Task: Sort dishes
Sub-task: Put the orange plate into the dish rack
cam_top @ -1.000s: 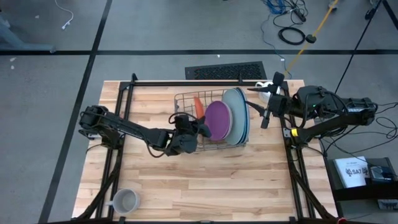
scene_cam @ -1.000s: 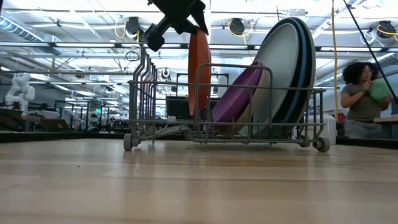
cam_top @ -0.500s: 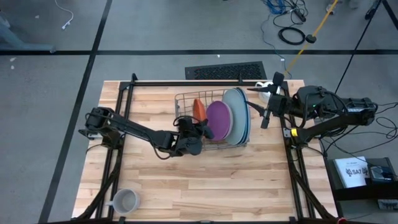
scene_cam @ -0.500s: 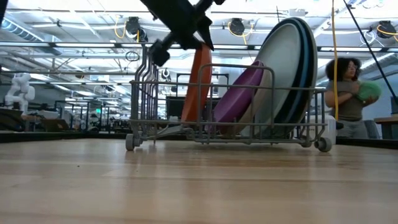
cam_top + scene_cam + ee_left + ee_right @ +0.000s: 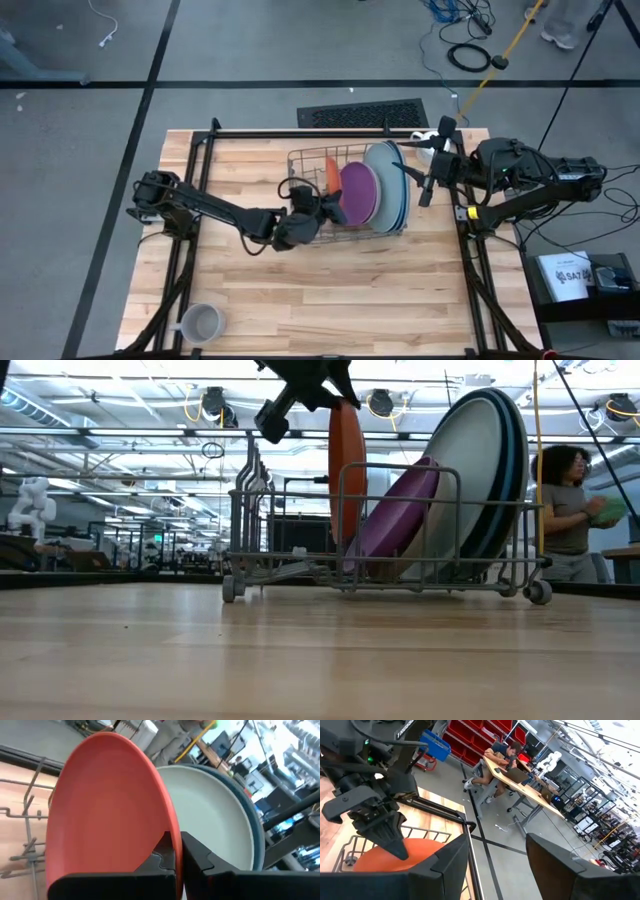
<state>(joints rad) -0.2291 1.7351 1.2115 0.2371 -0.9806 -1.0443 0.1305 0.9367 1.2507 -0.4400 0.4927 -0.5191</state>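
Note:
An orange plate [image 5: 347, 470] stands on edge inside the wire dish rack [image 5: 300, 160], at its left end. To its right a purple plate [image 5: 395, 515] leans on a large grey plate [image 5: 462, 470], with blue plates [image 5: 512, 470] behind. My left gripper [image 5: 318, 205] is at the rack's near left side, shut on the orange plate [image 5: 100, 805]. My right gripper [image 5: 430, 168] hovers open and empty beside the rack's right end. My left gripper pinches the orange plate's rim [image 5: 169, 826] between its two fingers, one finger on each face. The fingers [image 5: 318, 382] come at it nearly level from the table's left. The plate stands about upright with its lower part down inside the rack.
A grey mug [image 5: 200, 323] stands near the table's near left corner. A white mug [image 5: 424, 138] sits at the far right, by my right gripper. A person [image 5: 570, 510] stands in the room beyond the table. Bare wood lies in front of the rack.
My left gripper has moved toward the table's right edge with the orange plate. The plate leaned half a second ago and now stands upright again. The whole rack with its plates has slid a little toward the right edge.

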